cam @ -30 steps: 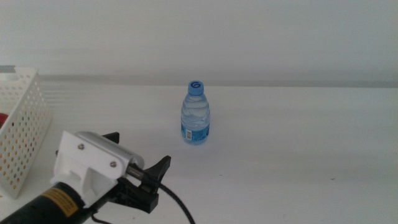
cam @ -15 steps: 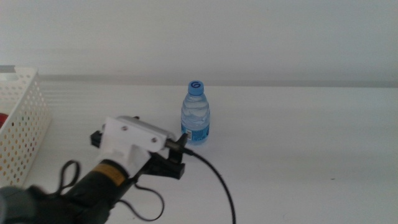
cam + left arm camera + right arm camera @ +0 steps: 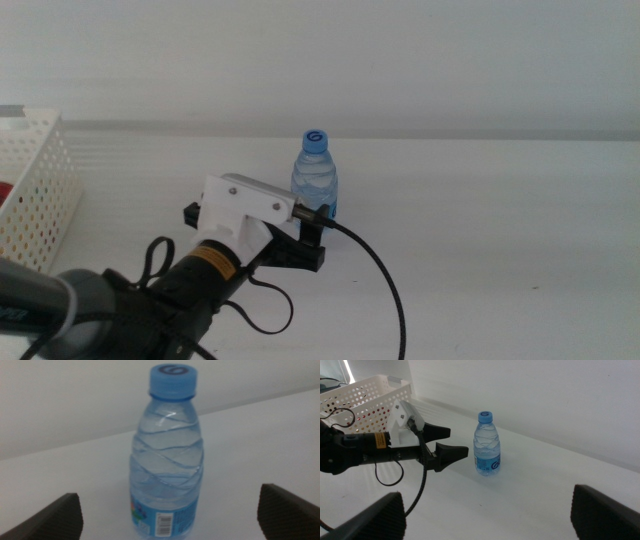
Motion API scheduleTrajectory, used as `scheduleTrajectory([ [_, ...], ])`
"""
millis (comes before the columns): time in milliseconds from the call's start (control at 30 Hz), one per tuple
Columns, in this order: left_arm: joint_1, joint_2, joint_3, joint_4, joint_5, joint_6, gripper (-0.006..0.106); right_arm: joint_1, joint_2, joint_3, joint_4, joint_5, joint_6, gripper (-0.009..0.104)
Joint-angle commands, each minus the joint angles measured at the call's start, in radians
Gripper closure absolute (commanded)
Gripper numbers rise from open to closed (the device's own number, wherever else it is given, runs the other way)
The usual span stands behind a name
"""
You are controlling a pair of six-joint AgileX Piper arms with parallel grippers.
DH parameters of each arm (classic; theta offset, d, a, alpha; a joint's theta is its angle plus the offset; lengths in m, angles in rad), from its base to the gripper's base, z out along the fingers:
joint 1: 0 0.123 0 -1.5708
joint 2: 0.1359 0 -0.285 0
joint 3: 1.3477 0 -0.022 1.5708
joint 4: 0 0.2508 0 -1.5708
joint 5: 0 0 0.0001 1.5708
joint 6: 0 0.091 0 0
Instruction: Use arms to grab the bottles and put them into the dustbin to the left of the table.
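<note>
A clear water bottle (image 3: 315, 182) with a blue cap stands upright on the white table (image 3: 480, 230). My left gripper (image 3: 256, 226), with a white housing and black fingers, is just short of the bottle on its near left side. In the left wrist view the bottle (image 3: 167, 460) stands centred between the open jaws of my left gripper (image 3: 170, 495), untouched. The right wrist view shows the bottle (image 3: 487, 445), the left gripper (image 3: 459, 441) pointing at it, and my right gripper (image 3: 487, 495) open and empty, well back from both. The dustbin (image 3: 35, 190) is a white perforated basket at the table's left.
Something red (image 3: 5, 192) shows inside the basket, mostly cut off by the picture's edge. The left arm's black cable (image 3: 385, 290) loops over the table to the right of the arm. The basket also shows in the right wrist view (image 3: 365, 395). A pale wall runs behind the table.
My left gripper has moved right and forward from near the basket up to the water bottle. The bottle has not moved.
</note>
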State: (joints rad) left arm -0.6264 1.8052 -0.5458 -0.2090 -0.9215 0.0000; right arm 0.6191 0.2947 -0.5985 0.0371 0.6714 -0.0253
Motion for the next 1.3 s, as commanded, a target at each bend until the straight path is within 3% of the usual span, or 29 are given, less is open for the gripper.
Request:
scheduleTrajectory([
  [0, 0.002, 0.018, -0.02, 0.021, 0.004, -0.025, 0.007, -0.002, -0.001, 0.003, -0.009, -0.004, -0.002, 0.007],
  [700, 0.002, 0.205, -0.2, 0.051, 0.014, -0.027, 0.007, -0.002, -0.001, 0.003, -0.009, -0.005, -0.002, 0.007],
  [1267, 0.002, 0.328, -0.348, -0.025, 0.022, -0.023, 0.007, -0.002, -0.001, 0.003, -0.009, -0.005, -0.002, 0.007],
])
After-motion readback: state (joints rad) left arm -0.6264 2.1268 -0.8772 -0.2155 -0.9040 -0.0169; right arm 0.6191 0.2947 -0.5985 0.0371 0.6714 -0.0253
